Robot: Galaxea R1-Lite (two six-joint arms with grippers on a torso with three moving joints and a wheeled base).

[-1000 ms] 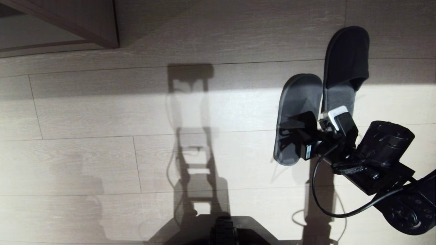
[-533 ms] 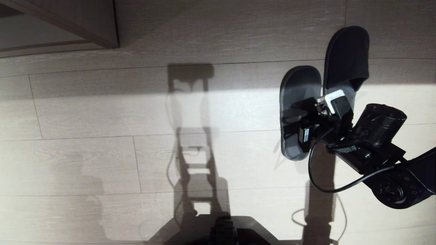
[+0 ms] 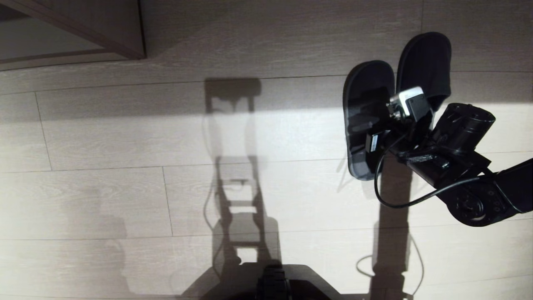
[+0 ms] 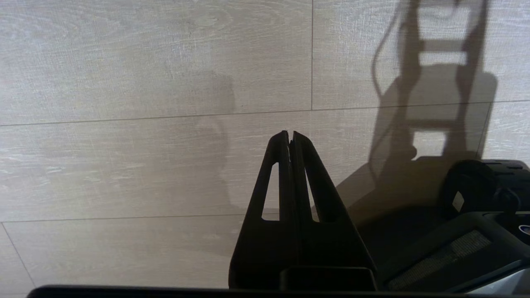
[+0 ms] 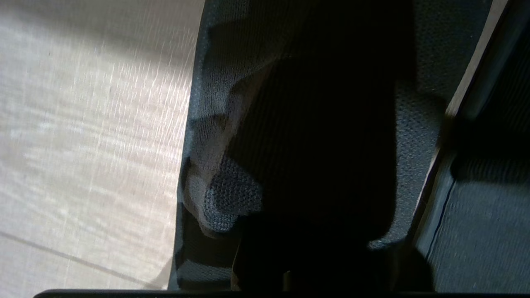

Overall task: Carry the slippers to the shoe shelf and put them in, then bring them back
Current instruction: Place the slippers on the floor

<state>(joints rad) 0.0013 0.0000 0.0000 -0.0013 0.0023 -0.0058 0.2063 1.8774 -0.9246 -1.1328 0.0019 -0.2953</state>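
Observation:
Two dark grey slippers show at the right of the head view. One slipper [image 3: 424, 62] lies flat on the wood floor. The other slipper [image 3: 367, 89] hangs just left of it, and my right gripper [image 3: 378, 127] is shut on its upper fabric. In the right wrist view the held slipper [image 5: 215, 124] fills the middle and its mate [image 5: 476, 223] lies alongside. The gripper's own tips are lost in the dark fabric. A corner of the shoe shelf [image 3: 125, 37], brown-trimmed, shows at the far left. My left gripper [image 4: 290, 134] is shut on nothing and hangs parked over bare floor.
Pale wood planks [image 3: 125, 187] stretch across the middle and left, crossed by my own shadow. My base [image 3: 275, 279] sits at the near edge. A black cable [image 3: 391, 200] loops below the right wrist.
My right arm has carried the held slipper away from me, up alongside the slipper on the floor, and it now hangs nearly parallel to it. The left arm has not moved.

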